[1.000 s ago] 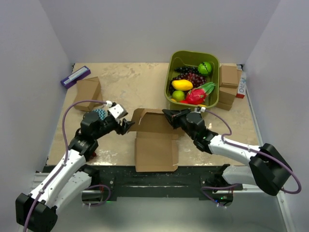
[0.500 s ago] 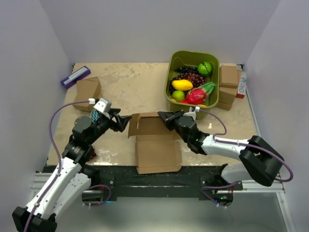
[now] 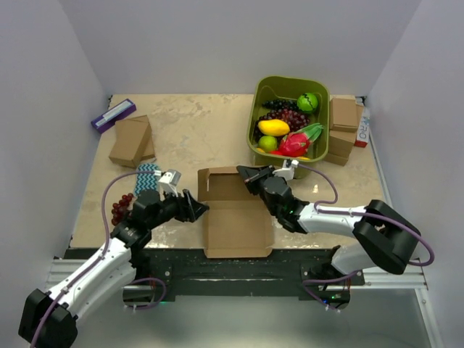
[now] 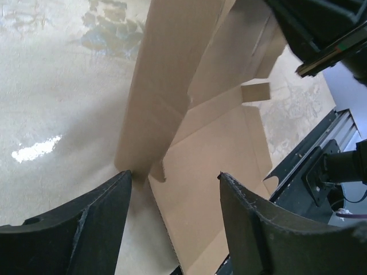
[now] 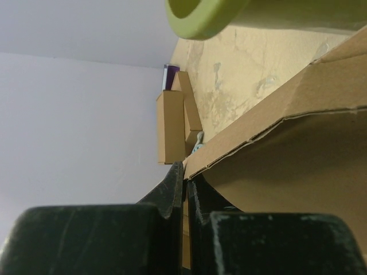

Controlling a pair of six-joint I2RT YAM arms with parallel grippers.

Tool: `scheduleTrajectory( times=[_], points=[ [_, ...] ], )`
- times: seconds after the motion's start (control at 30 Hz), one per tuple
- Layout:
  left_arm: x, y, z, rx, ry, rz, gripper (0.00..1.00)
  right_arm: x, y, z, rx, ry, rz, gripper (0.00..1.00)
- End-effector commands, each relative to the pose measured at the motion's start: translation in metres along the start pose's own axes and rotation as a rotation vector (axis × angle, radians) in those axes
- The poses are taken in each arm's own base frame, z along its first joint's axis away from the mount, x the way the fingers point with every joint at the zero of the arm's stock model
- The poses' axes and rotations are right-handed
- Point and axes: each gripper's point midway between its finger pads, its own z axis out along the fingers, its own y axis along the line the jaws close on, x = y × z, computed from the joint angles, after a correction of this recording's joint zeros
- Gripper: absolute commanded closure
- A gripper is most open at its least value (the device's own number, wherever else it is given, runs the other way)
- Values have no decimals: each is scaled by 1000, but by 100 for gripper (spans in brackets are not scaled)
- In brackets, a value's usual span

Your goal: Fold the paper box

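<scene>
Paper box (image 3: 235, 225): left flap (image 4: 166, 97) upright, just ahead of left tool (image 3: 194, 209), jaws wide; push inward along crease. Right tool (image 3: 250, 174): pinched shut at rear wall.

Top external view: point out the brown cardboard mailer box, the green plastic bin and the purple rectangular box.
brown cardboard mailer box (image 3: 235, 230), top external view, flat base panel
green plastic bin (image 3: 254, 116), top external view, left rim
purple rectangular box (image 3: 113, 114), top external view, top face
</scene>
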Motion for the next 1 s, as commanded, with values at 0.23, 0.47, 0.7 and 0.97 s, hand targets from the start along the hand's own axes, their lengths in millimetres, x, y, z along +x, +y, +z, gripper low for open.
scheduleTrajectory(
  times=[0.23, 0.47, 0.7, 0.97],
  points=[
    [58, 16, 7, -48, 169, -113, 31, -31, 42, 5, -82, -153, 5, 100],
    [64, 16, 16, -27, 142, -153, 31, -31, 33, 2, -64, -148, -2, 100],
    [58, 14, 29, 0, 59, -222, 34, -26, 17, -2, -37, -123, 9, 100],
    [50, 3, 45, 25, 23, -232, 40, -27, -5, -11, 2, -112, 7, 100]
  ],
)
